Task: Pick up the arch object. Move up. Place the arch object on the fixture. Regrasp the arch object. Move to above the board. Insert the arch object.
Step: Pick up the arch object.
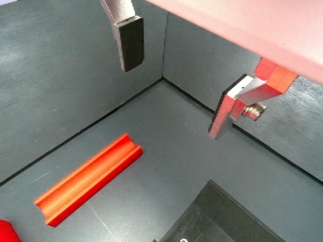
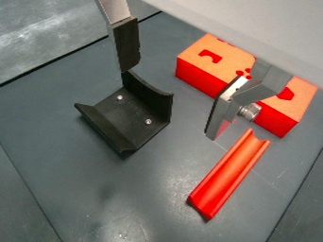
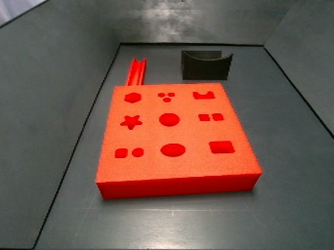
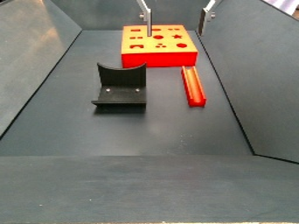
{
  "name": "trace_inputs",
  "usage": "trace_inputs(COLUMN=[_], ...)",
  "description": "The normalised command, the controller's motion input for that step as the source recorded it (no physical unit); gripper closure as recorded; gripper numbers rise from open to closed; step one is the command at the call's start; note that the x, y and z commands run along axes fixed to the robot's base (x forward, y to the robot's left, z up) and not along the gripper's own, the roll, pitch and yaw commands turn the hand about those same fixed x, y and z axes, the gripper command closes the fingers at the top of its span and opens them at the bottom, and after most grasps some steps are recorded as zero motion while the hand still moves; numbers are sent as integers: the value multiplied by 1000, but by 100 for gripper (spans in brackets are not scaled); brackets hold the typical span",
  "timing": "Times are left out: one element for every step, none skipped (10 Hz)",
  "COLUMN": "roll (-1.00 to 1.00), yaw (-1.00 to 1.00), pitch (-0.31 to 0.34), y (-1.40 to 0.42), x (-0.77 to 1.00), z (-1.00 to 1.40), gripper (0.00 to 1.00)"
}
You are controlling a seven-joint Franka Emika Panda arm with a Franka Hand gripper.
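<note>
Wrist views show the claw [image 2: 171, 93] spread wide, holding nothing, hanging above the bench [image 2: 76, 189]. Below, the arch object [image 2: 231, 175] lies flat beside the board [image 2: 202, 66], near the fixture [image 2: 127, 118]. Best approach: centre over its long sides, descend straight, pinch mid-length.

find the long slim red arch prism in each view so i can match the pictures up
Wrist view: the long slim red arch prism lies on the floor, gripper open above it.
Wrist view: prism lies beside the dark curved fixture.
Side view: prism lies behind the red slab board.
Side view: prism lies right of the fixture.
Shared landmark: the fixture.
</note>
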Motion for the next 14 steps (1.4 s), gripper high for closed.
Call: trace_inputs(roll=[91, 74, 54, 63, 79, 86, 80, 61, 46, 101, 113, 110, 91, 0], yaw=[0, 0, 0, 23, 51, 11, 0, 43, 3, 0, 0, 0, 0, 0], pitch=[-317, -134, -97, -124, -186, -193, -164, -154, -131, -159, -194, -233, -241, -194], y=[0, -137, -140, -103, -66, -43, -34, 0, -60, -234, -271, -300, -146, 0], x=[-497, -389, -434, -406, -326, -180, -100, 0, 0, -277, -349, -354, -240, 0], z=[-660, -1000, -1000, -1000, -931, -903, -951, -954, -1000, -954, -877, -806, -806, -780], gripper=[0, 0, 0, 0, 0, 0, 0, 0, 0, 0, 0, 0, 0, 0])
